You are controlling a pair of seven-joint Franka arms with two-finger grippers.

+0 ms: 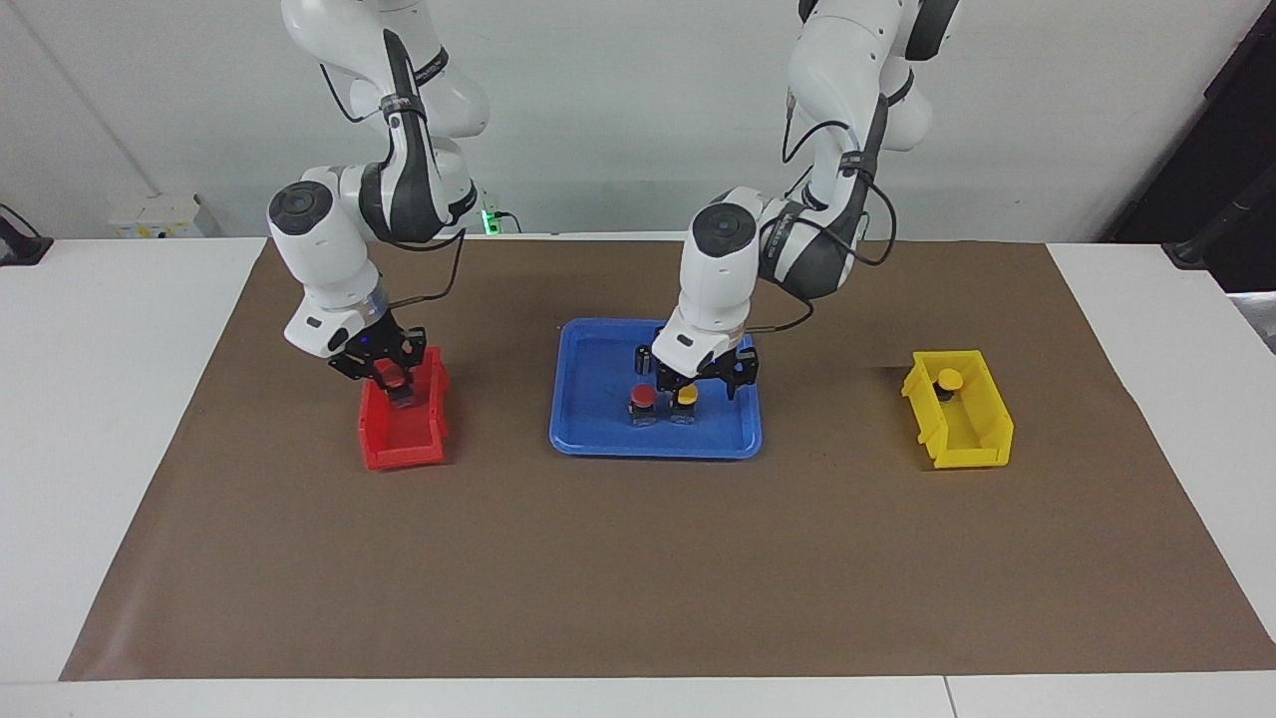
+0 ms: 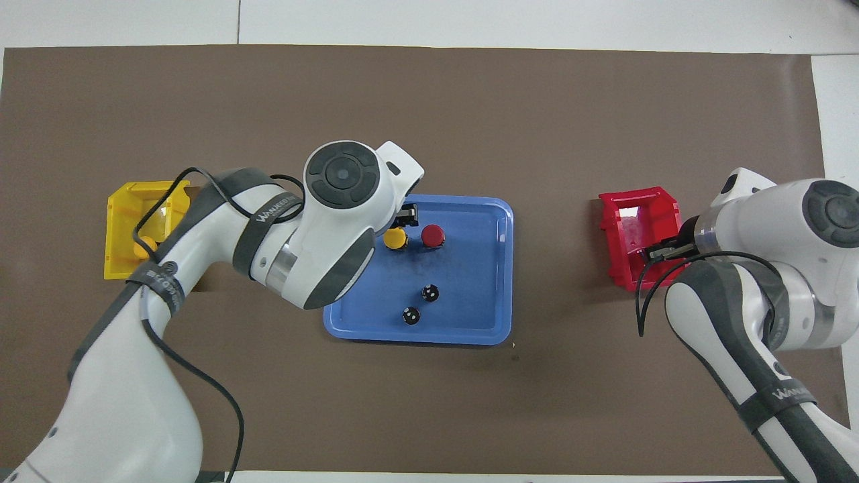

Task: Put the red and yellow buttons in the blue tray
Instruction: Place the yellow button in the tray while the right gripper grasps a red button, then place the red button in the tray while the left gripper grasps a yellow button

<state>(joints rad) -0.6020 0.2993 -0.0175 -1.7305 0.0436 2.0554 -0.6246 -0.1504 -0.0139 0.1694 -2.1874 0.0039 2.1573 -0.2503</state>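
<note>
In the blue tray [image 1: 598,439], your left pincer [image 1: 704,382] stands open over a yellow button [image 1: 686,396]; your right pincer [image 1: 387,371] grips a red button [image 1: 395,380] over the red bin [image 1: 399,444].

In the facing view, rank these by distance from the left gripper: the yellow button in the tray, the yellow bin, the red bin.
From the left gripper:
1. Yellow button, directly beneath it in the blue tray.
2. Yellow bin, toward the left arm's end.
3. Red bin, toward the right arm's end.
</note>
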